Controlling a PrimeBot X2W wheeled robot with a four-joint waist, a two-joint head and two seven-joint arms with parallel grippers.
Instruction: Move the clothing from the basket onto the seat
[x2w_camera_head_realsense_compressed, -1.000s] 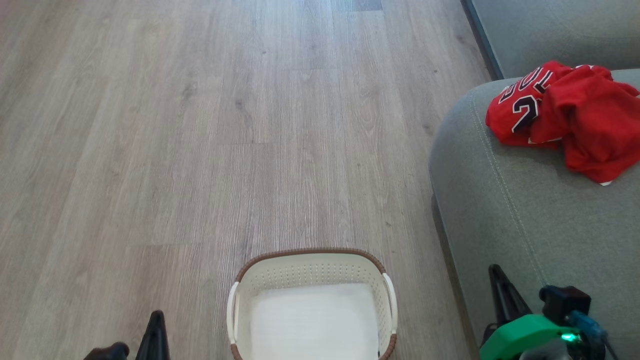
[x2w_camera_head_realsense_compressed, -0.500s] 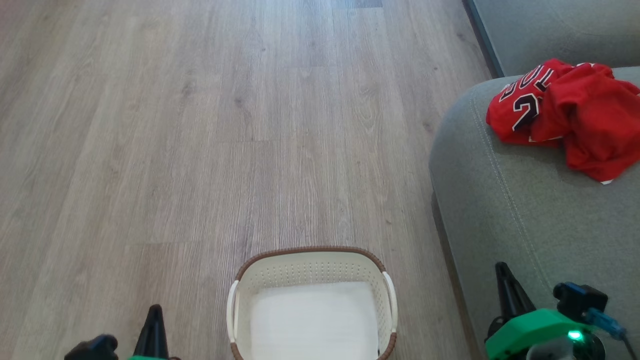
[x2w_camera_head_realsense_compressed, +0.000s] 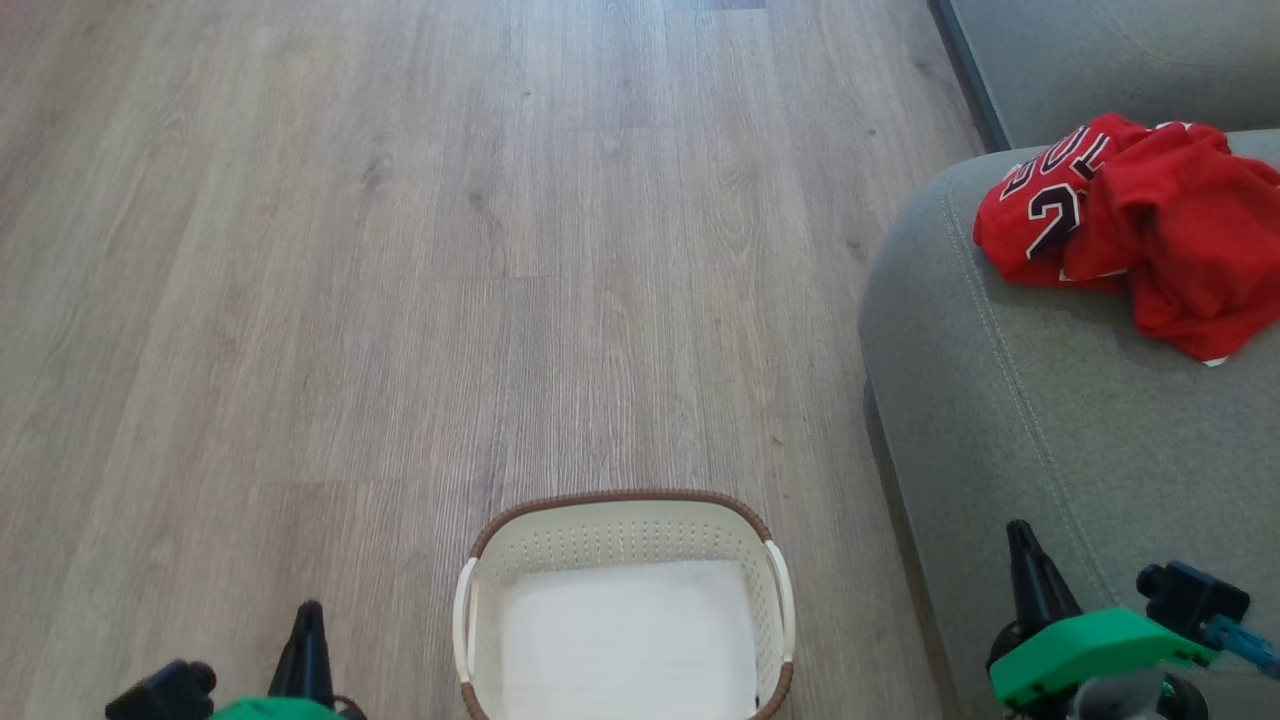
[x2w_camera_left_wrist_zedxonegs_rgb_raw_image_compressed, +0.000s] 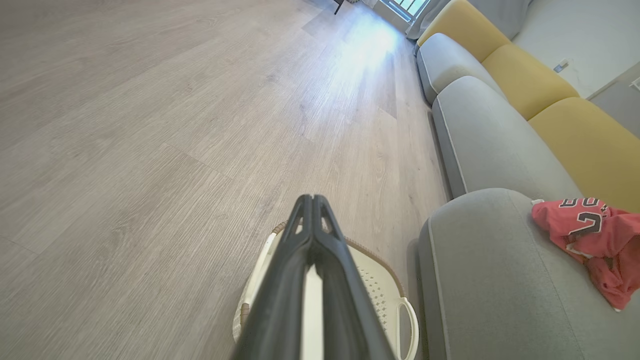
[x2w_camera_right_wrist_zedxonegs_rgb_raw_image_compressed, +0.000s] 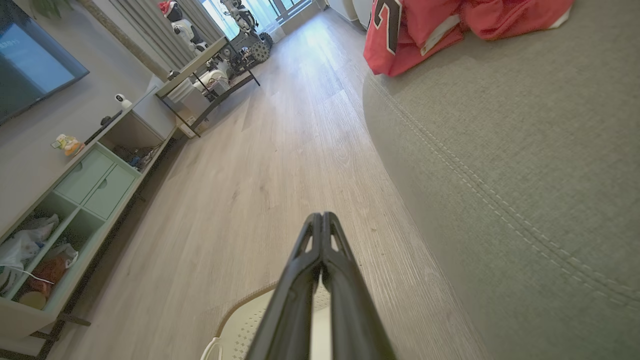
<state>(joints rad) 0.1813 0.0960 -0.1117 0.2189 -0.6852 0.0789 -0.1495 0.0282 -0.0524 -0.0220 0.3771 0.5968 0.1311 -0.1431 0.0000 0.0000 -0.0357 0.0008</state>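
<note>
From the head we look down on a small oval cream-white plastic basket (x2w_camera_head_realsense_compressed: 620, 498) with perforated walls and a brown braided rim. It stands on the grey wood-plank floor (x2w_camera_head_realsense_compressed: 400, 300), and we see its white bottom. To its right lies the large grey-green upholstered seat (x2w_camera_head_realsense_compressed: 1050, 440). The red clothing (x2w_camera_head_realsense_compressed: 1130, 230), lettered in black and white, is heaped by the seat's far edge, towards the left corner. Our left gripper (x2w_camera_head_realsense_compressed: 306, 625) and right gripper (x2w_camera_head_realsense_compressed: 1022, 550) sit low, the right above the seat's near edge.

Along the left wrist, the left gripper (x2w_camera_left_wrist_zedxonegs_rgb_raw_image_compressed: 312, 200) has its dark fingers pressed together with nothing between them, above the basket.

Along the right wrist, the right gripper (x2w_camera_right_wrist_zedxonegs_rgb_raw_image_compressed: 321, 217) is likewise closed on nothing, above the floor beside the seat's stitched edge.
</note>
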